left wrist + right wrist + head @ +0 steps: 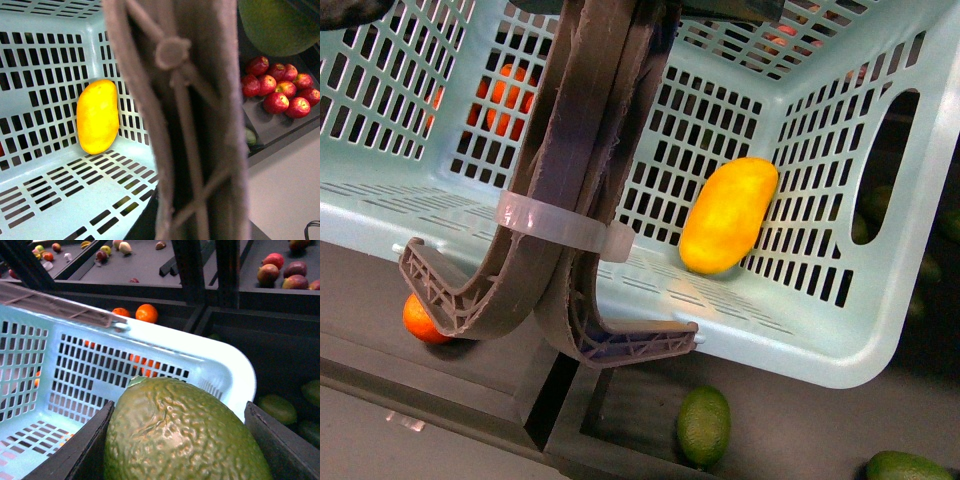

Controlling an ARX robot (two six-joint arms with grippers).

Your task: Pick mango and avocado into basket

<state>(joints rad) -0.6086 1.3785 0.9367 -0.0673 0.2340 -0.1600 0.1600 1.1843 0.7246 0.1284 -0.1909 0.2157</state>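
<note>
Mango (pixel 728 215): inside the basket (pixel 800 345), its low end on the floor, leaning on the lattice wall.
Long axis: tilted in the front view, upper end toward the right.
Avocado (pixel 185 432): shown by both wrist views; bumpy green, clamped between the fingers (pixel 80 450) of the right pincer (pixel 180 442), beside the basket's rounded corner.
Left pincer: out of sight; cannot tell its state.
Left wrist view alone: blurred handles (pixel 190 125) close up, red apples (pixel 280 90) beyond.
Front view alone: white tie (pixel 565 228) binding the handles; an orange (pixel 420 320) and a green fruit (pixel 704 425) lying lower than the basket.
Surroundings: dark grey trays (pixel 135 265) with dividers.
</note>
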